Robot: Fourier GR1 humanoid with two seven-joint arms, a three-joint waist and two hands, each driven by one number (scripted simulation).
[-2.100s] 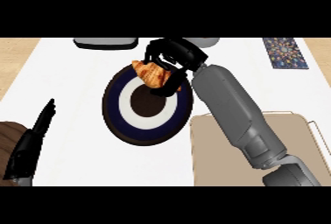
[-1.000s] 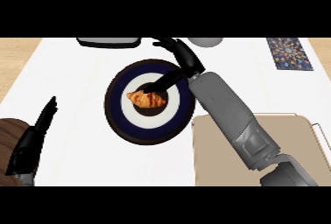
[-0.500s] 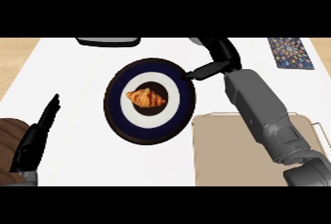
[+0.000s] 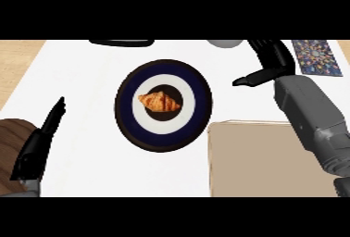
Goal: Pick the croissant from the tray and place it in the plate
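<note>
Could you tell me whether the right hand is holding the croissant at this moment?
No, the croissant lies alone at the centre of the plate, while the right hand is open, off to its side.

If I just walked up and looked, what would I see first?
You'd spot the golden croissant first, sitting in the dark middle of a round plate ringed blue and white, at the counter's center. To its right, the robot's right hand is open beyond the beige tray. The left hand rests at the left edge, fingers up.
</note>
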